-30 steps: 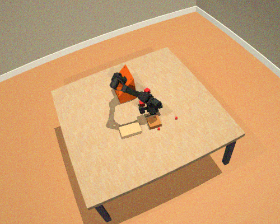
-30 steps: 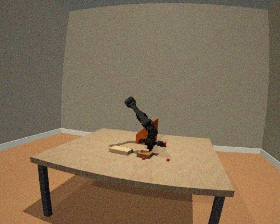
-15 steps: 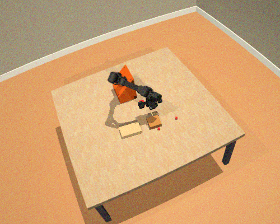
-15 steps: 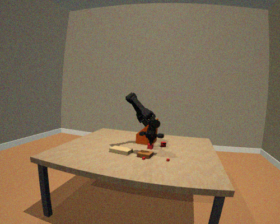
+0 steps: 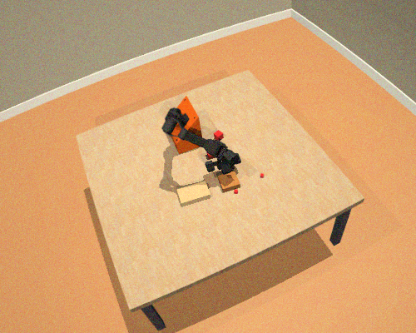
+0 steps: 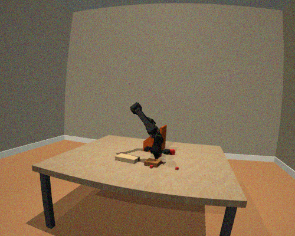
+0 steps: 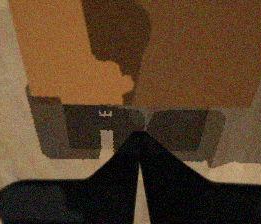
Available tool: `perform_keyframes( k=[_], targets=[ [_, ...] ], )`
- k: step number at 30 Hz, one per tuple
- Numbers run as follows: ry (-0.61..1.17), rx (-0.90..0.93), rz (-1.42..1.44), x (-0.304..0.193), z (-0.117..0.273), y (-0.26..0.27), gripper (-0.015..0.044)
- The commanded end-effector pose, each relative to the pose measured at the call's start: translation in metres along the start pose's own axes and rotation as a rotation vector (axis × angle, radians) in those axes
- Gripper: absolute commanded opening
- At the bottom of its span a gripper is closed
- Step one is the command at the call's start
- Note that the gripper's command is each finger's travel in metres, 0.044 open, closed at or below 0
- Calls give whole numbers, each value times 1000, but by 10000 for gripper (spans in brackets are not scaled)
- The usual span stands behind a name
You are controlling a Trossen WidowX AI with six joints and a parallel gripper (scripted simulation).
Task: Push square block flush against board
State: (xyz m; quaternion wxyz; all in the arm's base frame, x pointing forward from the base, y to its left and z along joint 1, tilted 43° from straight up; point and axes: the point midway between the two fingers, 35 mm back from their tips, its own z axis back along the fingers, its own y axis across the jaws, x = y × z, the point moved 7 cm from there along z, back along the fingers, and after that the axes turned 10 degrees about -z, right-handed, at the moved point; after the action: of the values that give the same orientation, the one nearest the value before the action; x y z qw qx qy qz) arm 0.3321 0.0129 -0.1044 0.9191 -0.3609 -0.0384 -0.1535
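Note:
The square brown block [image 5: 232,186] [image 6: 151,163] [image 7: 197,55] lies flat on the table, partly in the arm's shadow. The pale yellow board [image 5: 194,194] [image 6: 125,158] lies flat to its left in the top and exterior views, with a narrow gap between them; they do not touch. My gripper [image 5: 227,171] [image 6: 156,158] [image 7: 139,137] is shut and empty, pointing down at the block's back side. In the wrist view the block's near edge is just beyond the fingertips. Whether the fingertips touch the block cannot be told.
An orange upright stand [image 5: 187,109] [image 6: 164,131] is behind, by the arm's base. A larger red cube [image 5: 218,135] [image 6: 172,152] is behind the gripper. One small red cube [image 5: 235,191] [image 6: 151,167] lies close in front of the block, another [image 5: 262,176] [image 6: 177,168] to its right.

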Motion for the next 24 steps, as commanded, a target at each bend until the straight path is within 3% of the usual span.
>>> perform_keyframes(
  k=[1,24],
  targets=[
    [-20,3,5,3,1,3,0],
    [-21,3,4,29,2,8,0]
  ],
)
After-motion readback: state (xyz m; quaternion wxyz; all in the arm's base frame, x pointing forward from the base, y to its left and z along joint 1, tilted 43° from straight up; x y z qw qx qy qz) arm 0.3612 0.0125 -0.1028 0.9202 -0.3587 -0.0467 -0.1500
